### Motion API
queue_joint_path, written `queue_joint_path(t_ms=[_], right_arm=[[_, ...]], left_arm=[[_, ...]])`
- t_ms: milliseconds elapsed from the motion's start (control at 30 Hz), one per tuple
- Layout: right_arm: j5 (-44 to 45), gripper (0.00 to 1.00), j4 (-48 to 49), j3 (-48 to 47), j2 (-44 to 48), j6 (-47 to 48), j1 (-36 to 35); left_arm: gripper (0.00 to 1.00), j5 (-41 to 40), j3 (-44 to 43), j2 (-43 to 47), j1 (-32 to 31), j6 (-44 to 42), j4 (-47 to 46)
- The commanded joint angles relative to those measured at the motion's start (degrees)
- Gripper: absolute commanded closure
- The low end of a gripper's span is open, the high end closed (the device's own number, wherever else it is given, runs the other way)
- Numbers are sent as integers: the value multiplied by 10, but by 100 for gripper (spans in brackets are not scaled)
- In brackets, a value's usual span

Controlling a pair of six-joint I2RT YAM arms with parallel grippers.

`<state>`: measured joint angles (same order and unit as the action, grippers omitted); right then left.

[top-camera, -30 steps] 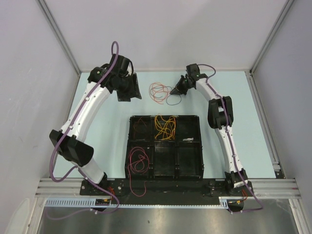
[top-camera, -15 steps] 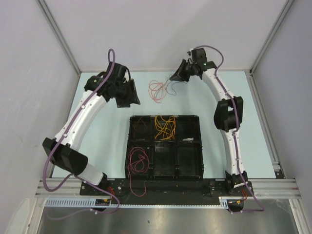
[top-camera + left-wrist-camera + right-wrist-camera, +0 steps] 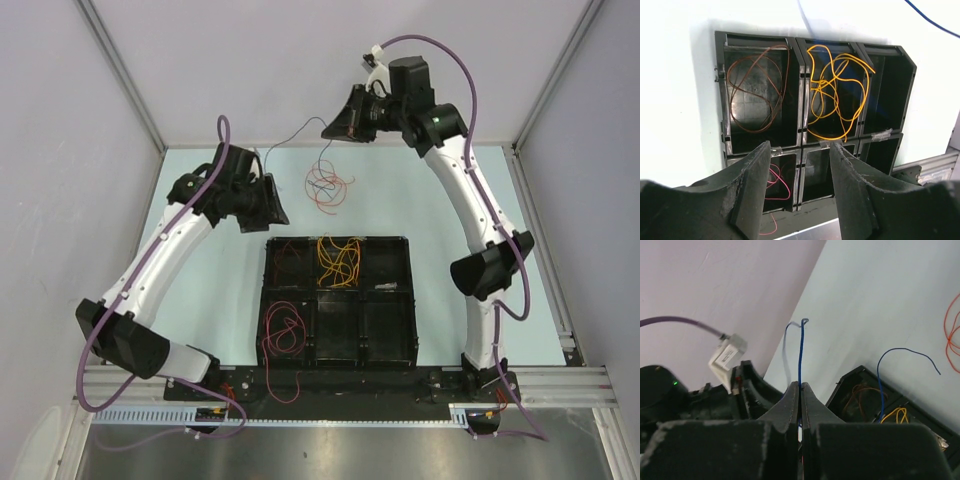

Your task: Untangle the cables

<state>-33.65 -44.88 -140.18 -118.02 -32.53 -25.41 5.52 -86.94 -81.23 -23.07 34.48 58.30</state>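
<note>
My right gripper (image 3: 330,131) is raised above the far table and shut on a thin dark blue cable (image 3: 801,350). The cable sticks up past the fingertips, and another part hangs down toward the table (image 3: 319,170). A loose tangle of red and orange cables (image 3: 330,190) lies on the table below it. My left gripper (image 3: 270,203) is open and empty, to the left of the tangle. In the left wrist view its fingers (image 3: 756,172) frame the black tray (image 3: 801,90).
The black six-compartment tray (image 3: 410,300) sits mid-table. It holds a brown cable (image 3: 757,95) at back left, orange-yellow cables (image 3: 835,95) at back middle and a crimson cable (image 3: 283,330) at front left. Grey walls stand close behind and beside.
My right gripper has risen and moved back, lifting the blue cable out of the tangle. The left arm has shifted slightly toward the front.
</note>
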Motion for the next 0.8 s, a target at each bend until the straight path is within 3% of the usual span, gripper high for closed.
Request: queue_joint_path(t_ms=[0, 200, 767], right_arm=[[3, 100, -7, -21, 68, 12, -7], [17, 100, -24, -5, 126, 8, -17], [58, 100, -96, 172, 309, -62, -75]], left_arm=[[44, 22, 5, 16, 2, -7, -28], [44, 20, 3, 12, 2, -20, -32], [44, 23, 41, 29, 3, -14, -56]])
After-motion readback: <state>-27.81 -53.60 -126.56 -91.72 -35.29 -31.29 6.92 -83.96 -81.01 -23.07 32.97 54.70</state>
